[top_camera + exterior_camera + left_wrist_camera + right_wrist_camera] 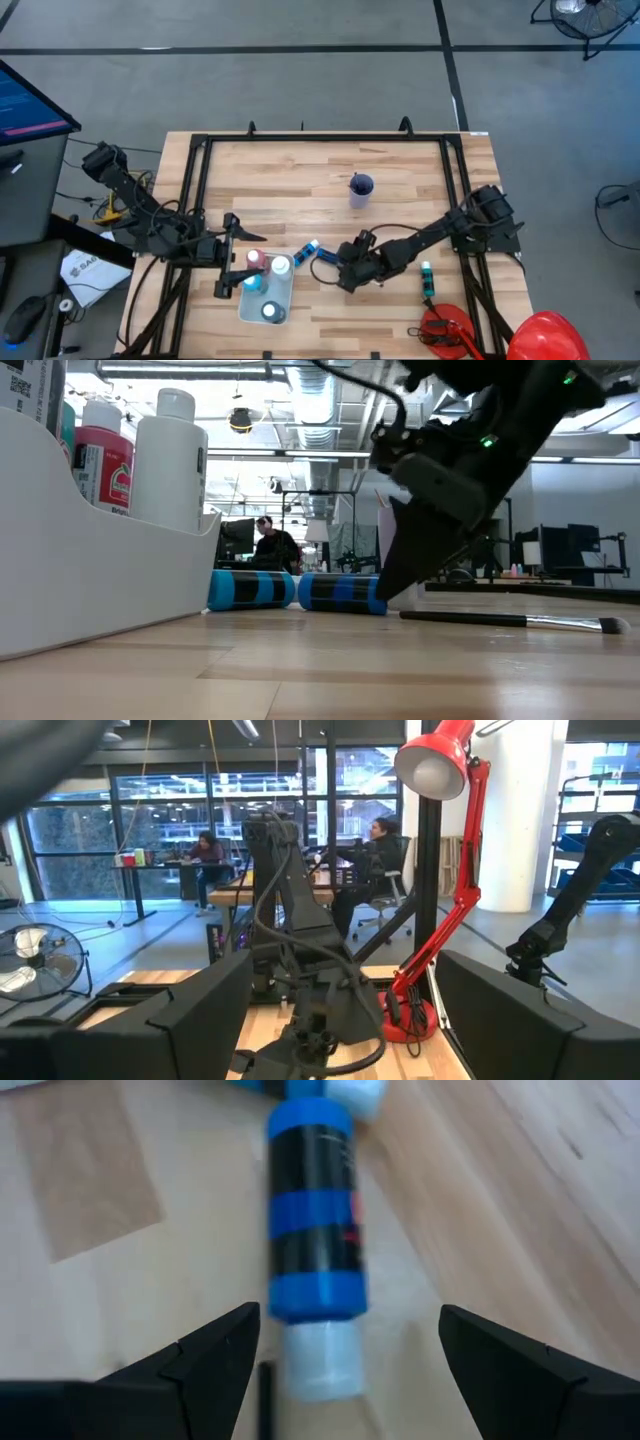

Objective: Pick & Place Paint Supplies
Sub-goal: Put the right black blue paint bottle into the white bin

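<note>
A dark blue paint bottle (312, 1210) lies on its side on the wood, its white cap (320, 1360) toward my right gripper (350, 1350). That gripper slants down over the cap end, open, one finger on either side and apart from it. The same bottle (340, 592) lies end to end with another blue bottle (250, 590). A white tray (283, 297) holds a red bottle (256, 260), a white bottle (280, 267), a light blue one and a dark blue one, all upright. My left gripper (232, 262) hovers by the tray's left edge, open and holding nothing.
A dark-handled brush (510, 620) lies on the table to the right of the blue bottles. A teal bottle (427, 275) lies further right. A purple cup (360, 187) stands toward the far side. A red lamp's base (445, 330) and its raised shade sit at the near right corner.
</note>
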Controlling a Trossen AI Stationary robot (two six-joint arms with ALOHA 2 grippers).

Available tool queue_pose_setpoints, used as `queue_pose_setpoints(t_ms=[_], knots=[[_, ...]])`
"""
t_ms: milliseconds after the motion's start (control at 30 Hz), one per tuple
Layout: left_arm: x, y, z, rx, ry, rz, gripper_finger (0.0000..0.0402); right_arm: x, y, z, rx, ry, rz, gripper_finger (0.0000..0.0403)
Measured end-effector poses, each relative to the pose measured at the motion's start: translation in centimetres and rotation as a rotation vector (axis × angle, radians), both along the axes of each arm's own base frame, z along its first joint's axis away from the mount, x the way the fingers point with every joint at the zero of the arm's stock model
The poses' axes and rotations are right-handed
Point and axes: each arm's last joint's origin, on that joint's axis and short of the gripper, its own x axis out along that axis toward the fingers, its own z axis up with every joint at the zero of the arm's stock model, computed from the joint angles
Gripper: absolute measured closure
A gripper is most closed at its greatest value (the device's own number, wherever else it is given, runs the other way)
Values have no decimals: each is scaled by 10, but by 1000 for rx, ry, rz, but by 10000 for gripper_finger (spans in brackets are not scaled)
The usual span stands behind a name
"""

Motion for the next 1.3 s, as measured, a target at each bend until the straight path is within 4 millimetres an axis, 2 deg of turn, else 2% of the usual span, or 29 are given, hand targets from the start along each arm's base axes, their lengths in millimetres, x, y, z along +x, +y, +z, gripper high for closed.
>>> queue_pose_setpoints(t_ms=[433,933,1133,1300], knots=[[0,0,0,4,1,1,92,2,-3,-1,-1,-2,-4,101],[0,0,-1,5,2,0,92,11,-6,-21,-27,13,32,105],[0,0,-1,5,3,0,92,12,-4,-22,-6,10,49,150],[0,0,-1,10,7,0,92,11,-1,-22,-2,6,57,228]])
